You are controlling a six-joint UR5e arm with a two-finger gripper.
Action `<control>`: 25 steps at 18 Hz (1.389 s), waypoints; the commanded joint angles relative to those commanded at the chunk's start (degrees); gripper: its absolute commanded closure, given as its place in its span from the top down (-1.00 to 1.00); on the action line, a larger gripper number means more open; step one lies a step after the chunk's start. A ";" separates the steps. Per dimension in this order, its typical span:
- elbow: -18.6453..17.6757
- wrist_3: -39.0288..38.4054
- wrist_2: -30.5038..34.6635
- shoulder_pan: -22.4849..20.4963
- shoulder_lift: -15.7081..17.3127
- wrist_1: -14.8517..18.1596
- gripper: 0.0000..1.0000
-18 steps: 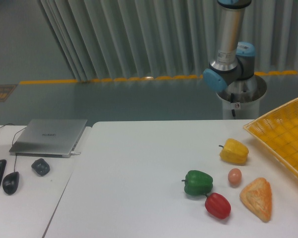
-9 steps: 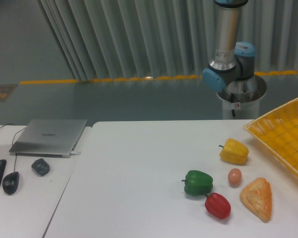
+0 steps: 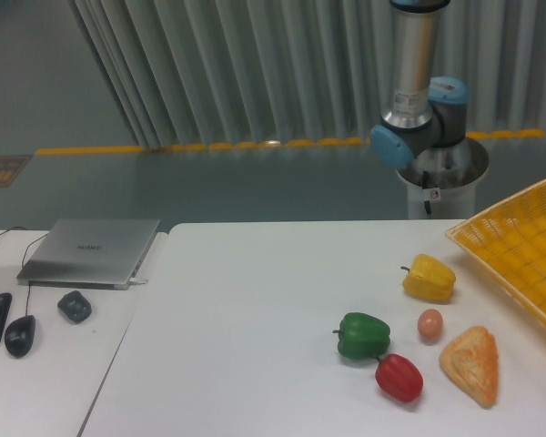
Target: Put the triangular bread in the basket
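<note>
Tabletop basket [image 3: 519,250] cut off right.

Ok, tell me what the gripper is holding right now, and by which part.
It cannot be told: the gripper is out of view above the frame. The triangular bread lies untouched on the table, outside the basket.

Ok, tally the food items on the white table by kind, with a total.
Bell peppers: 3 (yellow pepper, green pepper, red pepper)
Eggs: 1 (egg)
Breads: 1 (triangular bread)
Total: 5
</note>
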State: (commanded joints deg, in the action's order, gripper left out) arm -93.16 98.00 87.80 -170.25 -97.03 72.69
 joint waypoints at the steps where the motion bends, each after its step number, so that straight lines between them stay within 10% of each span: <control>1: -0.35 -0.09 0.00 0.09 0.26 -0.53 1.00; 10: -3.69 -3.25 -7.45 1.76 3.68 -0.53 1.00; 19: -2.64 -30.75 -8.35 15.11 5.98 0.08 1.00; 25: 0.08 -44.80 -8.44 21.79 1.07 -1.14 1.00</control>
State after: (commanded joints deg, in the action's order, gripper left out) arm -93.08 53.20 79.37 -148.46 -95.97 71.55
